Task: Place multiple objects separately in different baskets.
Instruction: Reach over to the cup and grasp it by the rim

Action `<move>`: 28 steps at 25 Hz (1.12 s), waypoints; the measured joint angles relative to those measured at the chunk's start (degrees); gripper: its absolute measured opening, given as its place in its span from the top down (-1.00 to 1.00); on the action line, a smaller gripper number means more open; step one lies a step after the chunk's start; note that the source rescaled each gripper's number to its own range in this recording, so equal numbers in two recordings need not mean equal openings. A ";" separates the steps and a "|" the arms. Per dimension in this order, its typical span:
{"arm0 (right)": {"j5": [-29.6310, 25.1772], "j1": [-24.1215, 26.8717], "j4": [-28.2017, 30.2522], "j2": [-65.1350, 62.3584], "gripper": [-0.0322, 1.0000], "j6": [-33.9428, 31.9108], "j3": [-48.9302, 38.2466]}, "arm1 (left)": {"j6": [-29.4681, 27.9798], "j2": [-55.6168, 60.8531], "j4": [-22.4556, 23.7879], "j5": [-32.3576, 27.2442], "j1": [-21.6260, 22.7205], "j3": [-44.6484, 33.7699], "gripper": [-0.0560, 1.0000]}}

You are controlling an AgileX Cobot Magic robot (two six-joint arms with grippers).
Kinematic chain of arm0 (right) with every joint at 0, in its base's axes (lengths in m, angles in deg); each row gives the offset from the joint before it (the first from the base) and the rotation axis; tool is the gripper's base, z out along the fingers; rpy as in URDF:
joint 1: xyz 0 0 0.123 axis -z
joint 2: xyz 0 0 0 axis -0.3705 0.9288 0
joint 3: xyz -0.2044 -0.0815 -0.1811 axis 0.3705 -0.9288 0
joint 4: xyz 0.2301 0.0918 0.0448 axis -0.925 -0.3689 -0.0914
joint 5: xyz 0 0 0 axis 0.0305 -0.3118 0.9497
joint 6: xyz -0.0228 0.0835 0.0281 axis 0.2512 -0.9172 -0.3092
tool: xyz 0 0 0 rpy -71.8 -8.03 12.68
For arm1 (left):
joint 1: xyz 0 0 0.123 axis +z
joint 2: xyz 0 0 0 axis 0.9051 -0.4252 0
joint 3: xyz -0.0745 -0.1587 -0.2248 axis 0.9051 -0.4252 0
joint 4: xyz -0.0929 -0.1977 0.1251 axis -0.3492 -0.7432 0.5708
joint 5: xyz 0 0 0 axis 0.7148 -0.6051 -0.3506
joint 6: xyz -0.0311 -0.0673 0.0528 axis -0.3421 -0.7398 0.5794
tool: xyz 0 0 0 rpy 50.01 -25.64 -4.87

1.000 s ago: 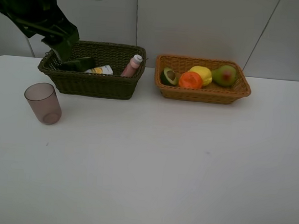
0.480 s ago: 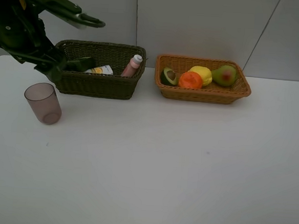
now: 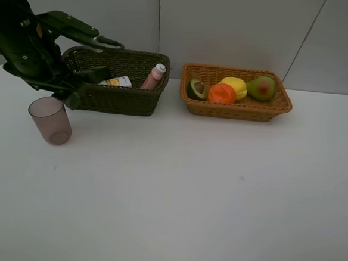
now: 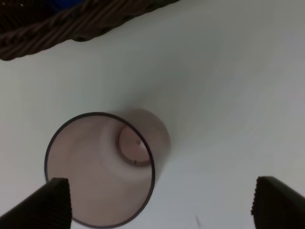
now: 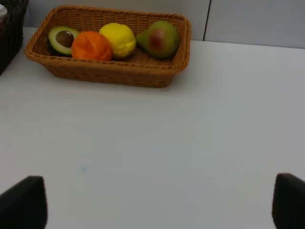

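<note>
My left gripper is spread wide with nothing between its fingers, and through its wrist camera I look straight down into the translucent mauve cup. The cup stands upright on the white table, mouth up, and I see its rim close to one of the dark fingertips, though I cannot tell whether they touch. From the high camera the left arm leans over the cup's spot, which sits on the table just in front of the near-left corner of the dark brown-green basket.

In that dark basket I make out the pink bottle leaning against the right end, the white blue-capped bottle lying down, and a dark shape beside it that I take for the black pump bottle, partly hidden by the arm.

To the right, just apart from the dark one, the light orange-tan basket holds the halved avocado, the orange, the yellow lemon and the green-red pear, packed in a row and touching one another.

My right gripper is also fully open and holds nothing; its wrist camera shows only its two dark fingertips over bare table, with the fruit basket well ahead of it. I do not see that arm from the high camera.
</note>
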 joint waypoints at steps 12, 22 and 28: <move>0.00 0.00 0.00 0.00 -1.00 0.00 0.00 | 0.04 -7.05 -0.19 3.37 1.15 0.00 -1.00; 0.00 0.00 0.00 0.00 -1.00 0.00 0.00 | 1.62 -11.88 -1.30 4.53 2.90 0.00 -1.00; 0.00 0.00 0.05 0.00 -1.00 0.00 0.00 | 1.80 -12.77 -1.50 5.86 2.90 0.00 -1.00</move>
